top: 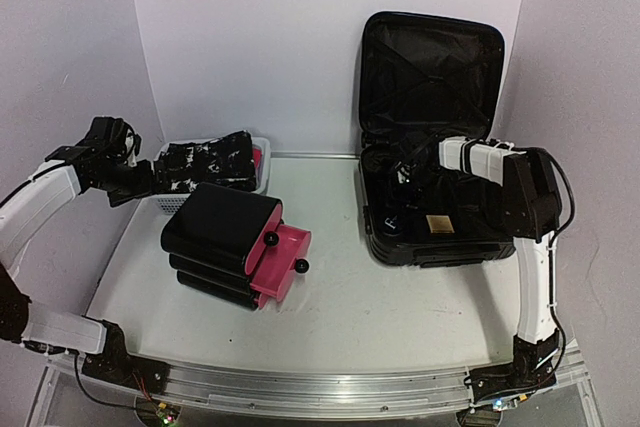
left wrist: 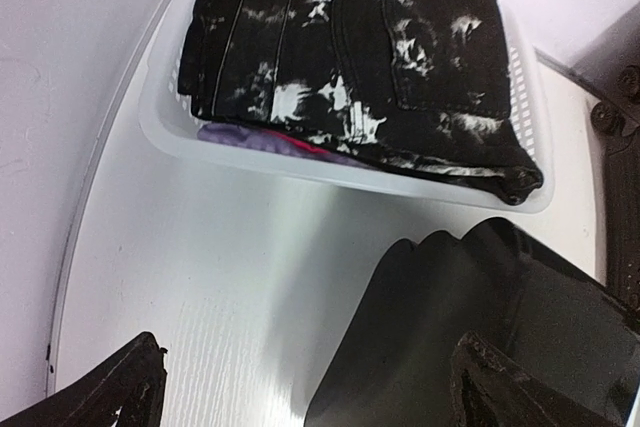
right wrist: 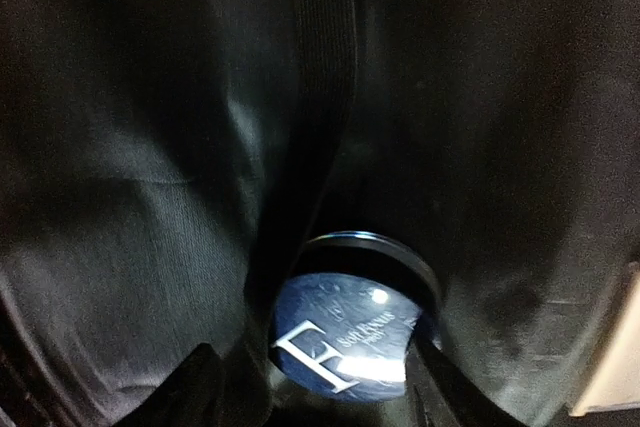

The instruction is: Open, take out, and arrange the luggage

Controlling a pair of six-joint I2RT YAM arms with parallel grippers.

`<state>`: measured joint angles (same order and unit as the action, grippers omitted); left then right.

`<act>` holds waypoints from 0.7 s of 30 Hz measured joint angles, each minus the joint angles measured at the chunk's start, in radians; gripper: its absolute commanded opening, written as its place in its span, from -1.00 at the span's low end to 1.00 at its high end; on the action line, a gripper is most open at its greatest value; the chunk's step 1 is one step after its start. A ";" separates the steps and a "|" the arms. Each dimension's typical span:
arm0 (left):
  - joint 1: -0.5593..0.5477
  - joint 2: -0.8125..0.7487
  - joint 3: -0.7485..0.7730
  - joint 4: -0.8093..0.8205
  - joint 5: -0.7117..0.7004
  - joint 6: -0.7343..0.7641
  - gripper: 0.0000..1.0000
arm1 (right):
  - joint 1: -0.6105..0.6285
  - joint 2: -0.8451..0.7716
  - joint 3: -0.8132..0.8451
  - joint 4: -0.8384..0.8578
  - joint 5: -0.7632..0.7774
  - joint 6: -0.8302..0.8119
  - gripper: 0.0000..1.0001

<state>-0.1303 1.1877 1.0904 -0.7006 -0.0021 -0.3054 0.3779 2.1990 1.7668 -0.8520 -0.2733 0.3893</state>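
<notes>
The luggage (top: 432,67), a big black suitcase, lies open at the back right with its lid leaning on the wall. My right gripper (top: 404,173) reaches into its base and is open. In the right wrist view a round blue tin with white lettering (right wrist: 345,335) lies on the black lining, between my spread fingertips (right wrist: 322,397). A black elastic strap (right wrist: 322,77) runs down to the tin. My left gripper (left wrist: 310,397) is open and empty. It hovers to the left of the white basket (left wrist: 160,129) and the small black case (left wrist: 480,337).
The basket (top: 262,159) at the back left holds folded black-and-white jeans (left wrist: 340,47) over purple and pink items. The small case with a pink side and black knobs (top: 285,259) stands mid-left. A tan item (top: 437,224) lies in the suitcase base.
</notes>
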 measured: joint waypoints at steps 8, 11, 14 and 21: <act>0.000 0.070 0.004 -0.016 0.000 -0.010 0.99 | 0.011 0.004 -0.007 -0.001 0.031 0.000 0.22; 0.000 0.070 0.007 -0.016 0.000 -0.011 0.99 | 0.011 -0.026 -0.051 -0.005 0.056 -0.007 0.26; 0.000 0.070 0.008 -0.016 -0.001 -0.011 0.98 | 0.011 -0.054 -0.085 -0.015 0.072 -0.021 0.23; 0.000 0.094 0.033 -0.016 -0.001 -0.013 0.98 | 0.010 -0.077 -0.103 -0.024 0.078 -0.039 0.13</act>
<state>-0.1299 1.2816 1.1233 -0.7162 -0.0029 -0.3187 0.3874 2.1216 1.6634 -0.8764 -0.1955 0.3500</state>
